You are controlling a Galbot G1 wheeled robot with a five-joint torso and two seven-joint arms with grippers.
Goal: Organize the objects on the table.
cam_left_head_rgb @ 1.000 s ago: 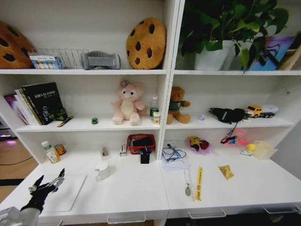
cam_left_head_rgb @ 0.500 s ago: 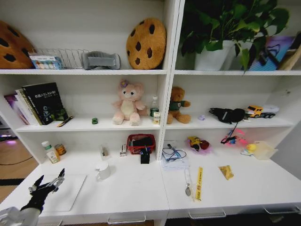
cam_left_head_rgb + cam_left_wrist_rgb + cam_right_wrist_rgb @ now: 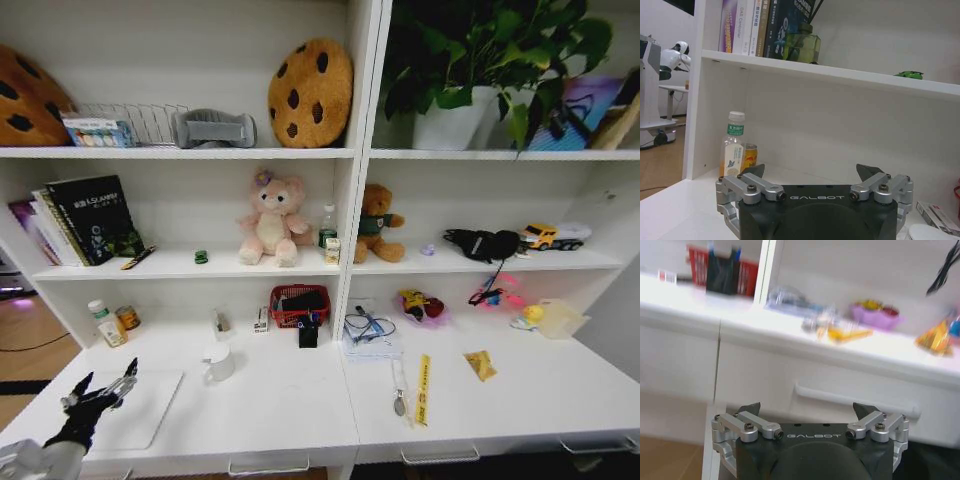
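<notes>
Where the left hand [image 3: 100, 392] hovers spread, flat white board just beneath, on the table [image 3: 290, 400].

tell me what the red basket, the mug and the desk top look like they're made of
Red basket: probably plastic or coated wire; its walls show an open mesh, matte red.
Mug: likely glazed ceramic; plain white, smooth, with a thick handle, though plastic is possible.
Desk top: looks like white laminated board; flat and even with a soft sheen and a seam running front to back.
</notes>
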